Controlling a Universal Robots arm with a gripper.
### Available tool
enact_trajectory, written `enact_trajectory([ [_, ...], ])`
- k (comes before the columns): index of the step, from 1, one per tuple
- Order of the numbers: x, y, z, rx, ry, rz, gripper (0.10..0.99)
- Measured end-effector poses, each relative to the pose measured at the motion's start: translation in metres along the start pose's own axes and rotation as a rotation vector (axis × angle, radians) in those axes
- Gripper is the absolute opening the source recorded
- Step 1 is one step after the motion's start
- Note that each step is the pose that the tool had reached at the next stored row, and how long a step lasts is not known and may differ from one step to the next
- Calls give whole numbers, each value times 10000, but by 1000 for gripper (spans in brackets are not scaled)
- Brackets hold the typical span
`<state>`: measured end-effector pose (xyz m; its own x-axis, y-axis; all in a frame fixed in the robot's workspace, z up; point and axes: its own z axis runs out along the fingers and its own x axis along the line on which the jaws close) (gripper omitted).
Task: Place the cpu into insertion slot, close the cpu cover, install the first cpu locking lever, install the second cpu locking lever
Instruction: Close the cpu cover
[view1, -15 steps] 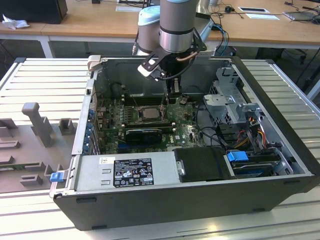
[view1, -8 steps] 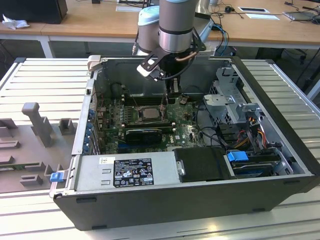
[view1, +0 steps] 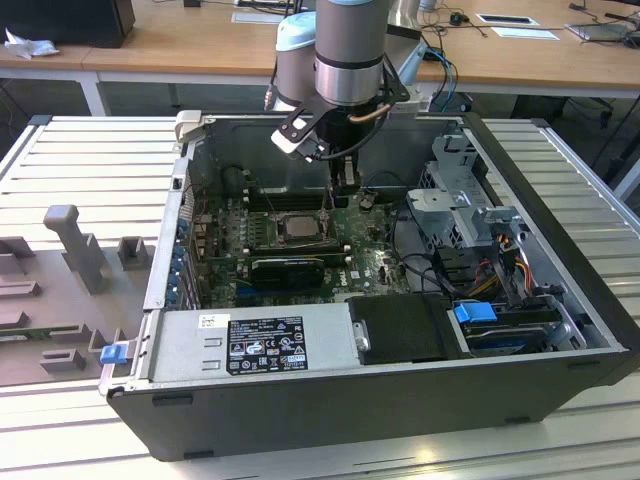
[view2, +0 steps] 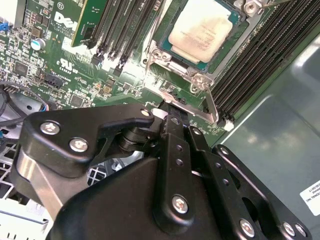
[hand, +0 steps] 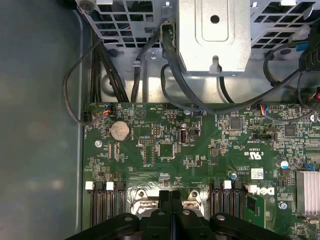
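The cpu (view2: 202, 30) lies flat in the insertion slot (view1: 275, 228) on the green board, pale metal top facing up; the exterior view shows the cpu (view1: 297, 228) mid-board. The cpu cover (view2: 161, 56), a silvery frame, stands open at the socket's side. A thin silvery locking lever (view2: 212, 102) runs along the socket's side. My gripper (view2: 170, 110) is shut, its black fingers pressed together with nothing seen between them, tips just above the bar by that lever. In the first wrist view the gripper (hand: 170, 196) hangs over the socket's silvery edge. From outside, the gripper (view1: 345, 185) sits at the socket's right.
Long black memory slots (view2: 260, 55) flank the socket on both sides. A black graphics card (view1: 288, 268) lies in front of it, then the power supply (view1: 260, 345). Drive cage (view1: 470, 215) and black cables (hand: 170, 60) stand to the exterior view's right. Case walls (view1: 170, 250) enclose everything.
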<state>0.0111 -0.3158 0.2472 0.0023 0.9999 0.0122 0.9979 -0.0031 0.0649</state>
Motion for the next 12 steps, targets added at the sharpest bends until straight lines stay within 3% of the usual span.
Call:
enact_trajectory([
  [12, 0, -81, -5, 0, 0, 0, 106],
])
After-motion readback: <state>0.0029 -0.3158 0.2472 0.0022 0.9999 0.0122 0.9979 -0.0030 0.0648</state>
